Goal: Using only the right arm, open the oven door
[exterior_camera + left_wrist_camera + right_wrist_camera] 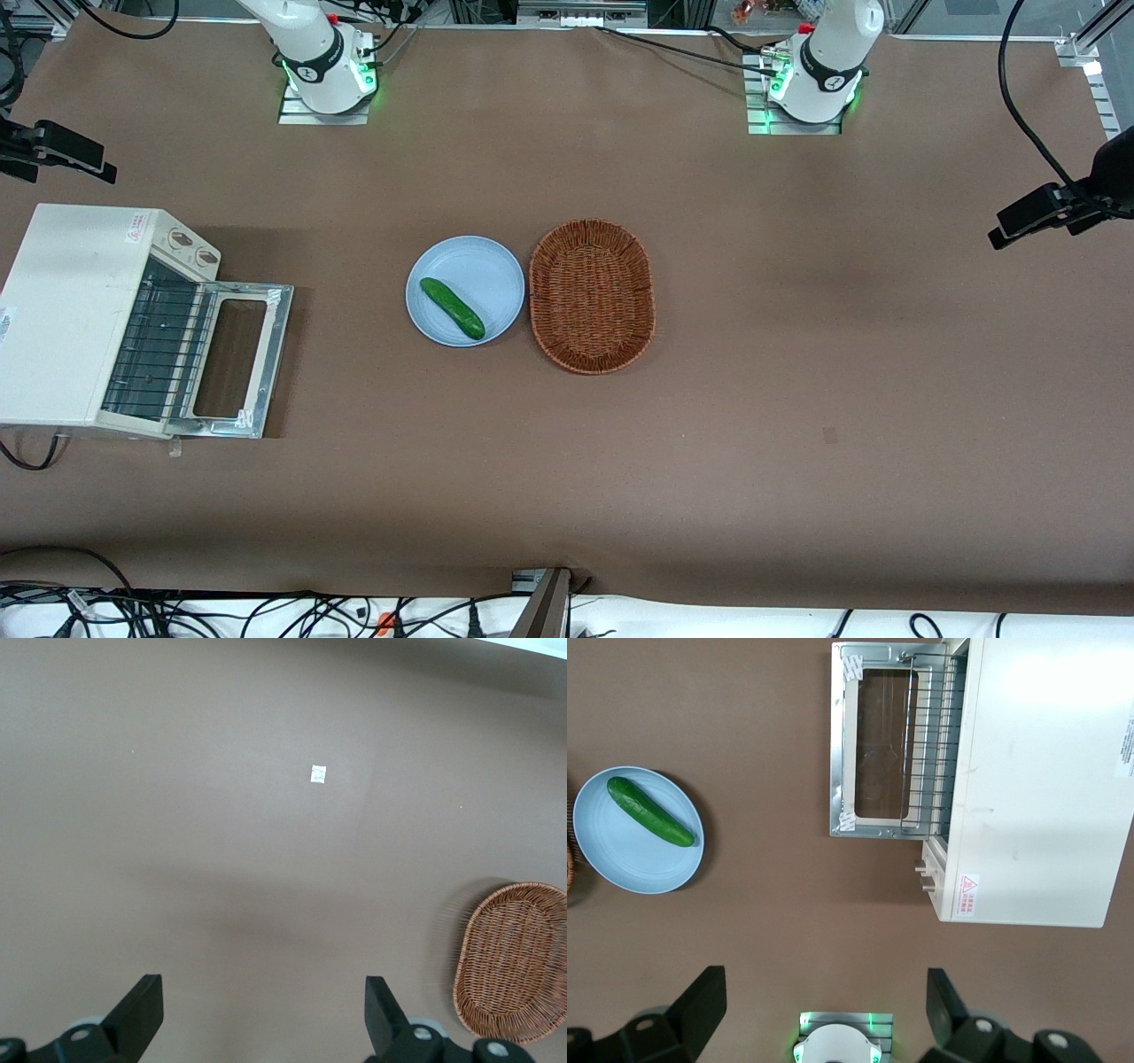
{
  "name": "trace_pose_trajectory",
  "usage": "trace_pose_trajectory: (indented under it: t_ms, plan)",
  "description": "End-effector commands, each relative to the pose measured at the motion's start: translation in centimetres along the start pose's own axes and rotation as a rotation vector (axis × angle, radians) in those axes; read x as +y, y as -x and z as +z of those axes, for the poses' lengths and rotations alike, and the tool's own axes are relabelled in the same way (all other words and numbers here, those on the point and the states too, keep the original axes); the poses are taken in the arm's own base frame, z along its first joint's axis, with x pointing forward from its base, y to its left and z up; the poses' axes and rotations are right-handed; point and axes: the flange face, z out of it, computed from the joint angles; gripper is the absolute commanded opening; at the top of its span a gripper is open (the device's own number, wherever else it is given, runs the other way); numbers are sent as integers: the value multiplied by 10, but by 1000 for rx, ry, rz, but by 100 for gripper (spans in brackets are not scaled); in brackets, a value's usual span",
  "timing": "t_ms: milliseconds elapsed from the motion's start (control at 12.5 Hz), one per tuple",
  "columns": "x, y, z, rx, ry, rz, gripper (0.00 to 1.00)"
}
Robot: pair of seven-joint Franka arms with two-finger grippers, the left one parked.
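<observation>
We see the oven door [237,357] dropped flat on the table in front of the oven [75,310], our gripper [824,1014] high above and well clear, fingers spread wide, holding nothing, cucumber [650,811] on plate [629,855] nearby.

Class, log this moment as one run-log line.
oven door: fully open, lying flat | gripper: open, high above the table, holding nothing | cucumber: on plate

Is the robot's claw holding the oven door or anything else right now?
No, nothing. The gripper is open and empty, high above the table, and the oven door already lies folded down.
</observation>
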Motion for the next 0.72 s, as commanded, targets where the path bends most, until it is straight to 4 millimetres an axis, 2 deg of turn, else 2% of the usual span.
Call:
trace_pose_trajectory:
  t_ms: [0,642]
  plan:
    - [1,1,-2,23,-19,0,100]
    - [-4,-8,1,41,-18,-9,100]
